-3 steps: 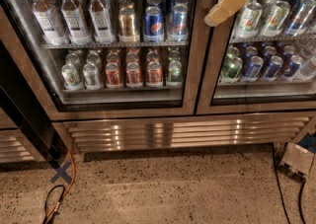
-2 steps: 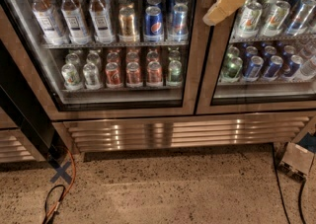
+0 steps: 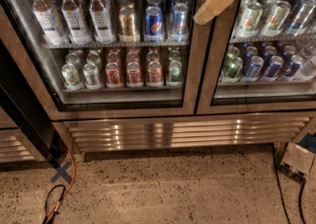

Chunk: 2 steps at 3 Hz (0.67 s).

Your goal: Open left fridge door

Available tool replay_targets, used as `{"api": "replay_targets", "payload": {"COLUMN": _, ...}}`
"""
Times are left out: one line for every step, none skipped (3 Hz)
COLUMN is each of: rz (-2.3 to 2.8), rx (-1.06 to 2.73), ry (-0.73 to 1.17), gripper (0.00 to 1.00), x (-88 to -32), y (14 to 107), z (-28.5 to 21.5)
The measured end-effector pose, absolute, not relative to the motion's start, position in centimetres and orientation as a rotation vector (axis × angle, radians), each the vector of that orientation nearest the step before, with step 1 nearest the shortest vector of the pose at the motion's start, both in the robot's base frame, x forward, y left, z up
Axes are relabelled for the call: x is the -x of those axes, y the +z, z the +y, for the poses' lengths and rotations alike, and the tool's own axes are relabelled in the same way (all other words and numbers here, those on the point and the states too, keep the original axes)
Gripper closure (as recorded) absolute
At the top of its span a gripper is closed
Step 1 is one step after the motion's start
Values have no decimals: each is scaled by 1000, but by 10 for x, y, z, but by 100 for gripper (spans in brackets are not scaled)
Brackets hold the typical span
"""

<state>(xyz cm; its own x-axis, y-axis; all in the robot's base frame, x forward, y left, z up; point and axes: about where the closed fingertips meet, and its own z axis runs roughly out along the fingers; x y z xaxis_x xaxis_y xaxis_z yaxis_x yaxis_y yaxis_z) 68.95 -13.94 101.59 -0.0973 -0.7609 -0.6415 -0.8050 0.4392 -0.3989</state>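
Note:
The left fridge door (image 3: 123, 112) is a tall glass door with a bronze-steel frame, and it stands closed. White-capped bottles (image 3: 74, 13), a Pepsi can (image 3: 154, 23) and red cans (image 3: 133, 72) show through its glass. My gripper (image 3: 212, 6) comes in from the top right. It hangs in front of the upright frame strip between the two doors, at the left door's right edge. Whether it touches the frame cannot be told. No door handle shows.
The matching right door (image 3: 207, 85) shows green, blue and silver cans. A steel vent grille (image 3: 187, 134) runs below both doors. A dark panel (image 3: 24, 114) leans at the left. An orange cable (image 3: 64, 188) and a blue tape cross (image 3: 61, 171) lie on the speckled floor. A box (image 3: 298, 161) and a black cable (image 3: 279, 183) sit at the right.
My gripper has moved a little to the left, toward the left door's right edge. The doors have not moved.

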Motion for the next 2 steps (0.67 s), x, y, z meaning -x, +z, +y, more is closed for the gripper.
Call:
{"api": "replay_targets", "payload": {"rz": 1838, "rx": 1348, "ry": 93, "gripper": 0, "x": -699, "y": 1014, "z": -125}}
{"api": "replay_targets", "payload": {"rz": 1838, "rx": 1348, "ry": 93, "gripper": 0, "x": -698, "y": 1014, "z": -127}}
